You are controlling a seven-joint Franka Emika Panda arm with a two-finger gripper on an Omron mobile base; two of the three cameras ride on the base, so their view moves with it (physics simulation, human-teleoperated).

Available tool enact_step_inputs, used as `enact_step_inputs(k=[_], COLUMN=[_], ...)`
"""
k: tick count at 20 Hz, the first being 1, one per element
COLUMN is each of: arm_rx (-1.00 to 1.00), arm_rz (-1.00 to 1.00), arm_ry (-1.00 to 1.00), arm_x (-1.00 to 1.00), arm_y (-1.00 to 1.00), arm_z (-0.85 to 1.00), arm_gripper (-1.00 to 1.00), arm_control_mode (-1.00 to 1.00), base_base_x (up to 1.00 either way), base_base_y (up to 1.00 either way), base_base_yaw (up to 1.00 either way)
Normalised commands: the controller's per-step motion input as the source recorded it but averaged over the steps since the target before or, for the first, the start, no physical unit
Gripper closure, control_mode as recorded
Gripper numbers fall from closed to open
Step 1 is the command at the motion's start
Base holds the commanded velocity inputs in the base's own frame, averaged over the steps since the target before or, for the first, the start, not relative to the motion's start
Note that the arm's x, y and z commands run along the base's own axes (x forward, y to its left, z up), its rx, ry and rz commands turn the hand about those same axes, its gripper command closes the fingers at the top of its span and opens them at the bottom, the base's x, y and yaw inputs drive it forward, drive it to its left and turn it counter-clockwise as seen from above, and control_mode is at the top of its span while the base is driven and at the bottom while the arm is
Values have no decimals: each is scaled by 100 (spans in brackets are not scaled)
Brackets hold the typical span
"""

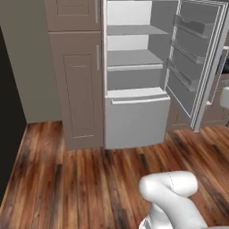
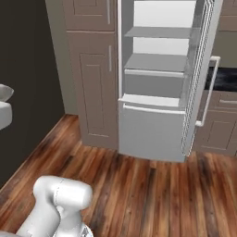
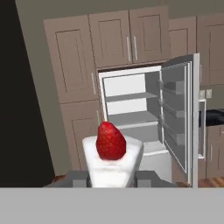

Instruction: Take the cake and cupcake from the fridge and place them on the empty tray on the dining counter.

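Note:
In the hand view the cake (image 3: 112, 154), a white wedge with a red berry on top, sits between my gripper (image 3: 112, 178), whose fingers (image 3: 78, 178) press on its two sides. The gripper is shut on it, held back from the fridge (image 3: 131, 109). The fridge (image 1: 134, 116) stands with its door (image 1: 197, 58) swung wide to the right, and its pale shelves (image 2: 157, 62) look bare. The cupcake, the tray and the dining counter are out of view.
Brown wood cabinets (image 1: 78, 85) flank the fridge on the left. A dark wall (image 2: 28, 69) runs along the left side. Wooden floor (image 1: 89, 188) lies between the base and the fridge. A black counter top (image 2: 224, 78) shows behind the open door.

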Motion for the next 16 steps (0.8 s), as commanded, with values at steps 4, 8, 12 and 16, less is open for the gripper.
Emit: enact_step_inputs(k=[4,8,12,16], arm_rx=[0,0,0,0], arm_rz=[0,0,0,0], arm_ry=[0,0,0,0], arm_x=[0,0,0,0], arm_y=[0,0,0,0], arm_z=[0,0,0,0], arm_gripper=[100,100,100,100], arm_control_mode=[100,100,100,100], base_base_x=[-100,-100,-100,-100], base_base_y=[-44,-37,-33,-33], base_base_yaw=[0,0,0,0])
